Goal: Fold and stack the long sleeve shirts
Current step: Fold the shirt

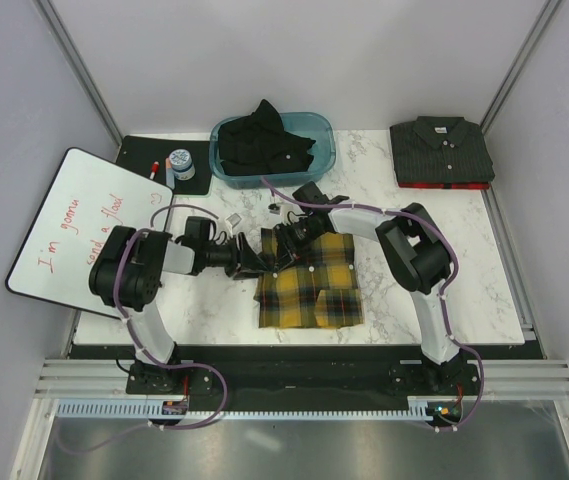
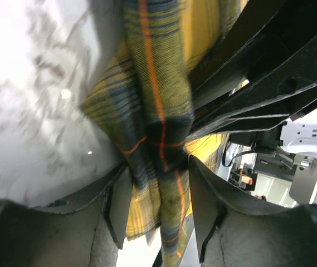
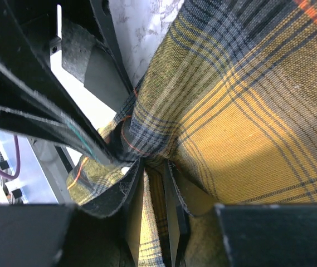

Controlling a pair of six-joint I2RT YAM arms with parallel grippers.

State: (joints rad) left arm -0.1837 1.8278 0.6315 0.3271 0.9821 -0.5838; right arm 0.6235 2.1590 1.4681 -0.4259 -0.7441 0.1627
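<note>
Plaid shirt [image 1: 309,290] lies centre of worktop [image 1: 204,305], far edge bunched up. Left claw [image 1: 254,262] still part open around that edge, right claw [image 1: 289,238] clamped on it, close together. I'd close the left claw, spread them to tension the cloth, then carry it level toward the near edge for a square fold.

Marble-patterned table top [image 1: 434,260]. Whiteboard [image 1: 84,225] at the left, tilted, overhanging the table's left edge, with red handwriting and a heart. Black mat [image 1: 134,152] at rear left carries a red-capped marker [image 1: 153,169] and a small blue-lidded tub [image 1: 180,163]. Translucent blue bin [image 1: 324,145] at rear centre, just right of the mat.
</note>
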